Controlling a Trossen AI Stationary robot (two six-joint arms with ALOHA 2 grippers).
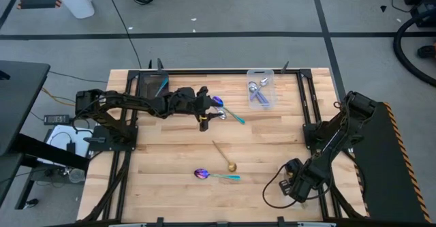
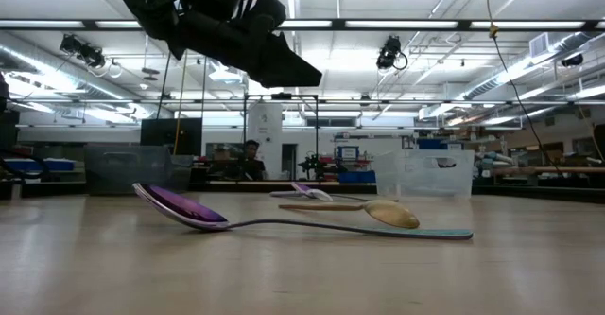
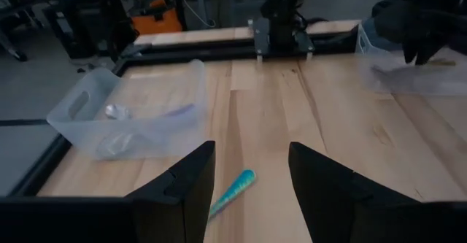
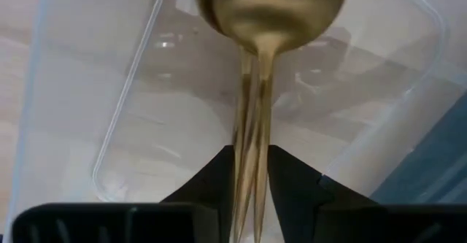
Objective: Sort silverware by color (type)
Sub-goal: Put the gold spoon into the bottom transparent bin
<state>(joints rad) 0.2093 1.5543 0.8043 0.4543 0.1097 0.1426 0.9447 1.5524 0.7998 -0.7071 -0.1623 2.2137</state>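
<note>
My right gripper [image 1: 296,186] is at the table's near right corner, pointing down, part open around gold spoon [image 4: 270,9] handles over a clear bin [image 4: 80,97]. My left gripper [image 1: 204,118] hovers open at the table's far middle. The teal handle [image 3: 237,188] of a purple-bowled spoon [image 1: 225,110] lies on the table just past its fingers. Another gold spoon [image 1: 223,156] and another purple-bowled, teal-handled spoon [image 1: 216,176] lie flat on the table's middle. Silver-bowled spoons with lavender handles [image 1: 259,94] lie in a clear bin [image 1: 271,77] at the far edge. My right gripper has the gold spoons' handles [image 4: 252,137] between its two fingers [image 4: 219,181], coming from above and pointing down. The handles run along the fingers. The bowls are above the fingertips, over the inside of the clear bin.
A dark tray [image 1: 153,85] sits at the far left of the table. The bin under my right arm also shows in the left wrist view as a clear bin [image 3: 416,79]. Black rails [image 1: 310,104] run along the table's sides. Bare wood lies between the spoons.
</note>
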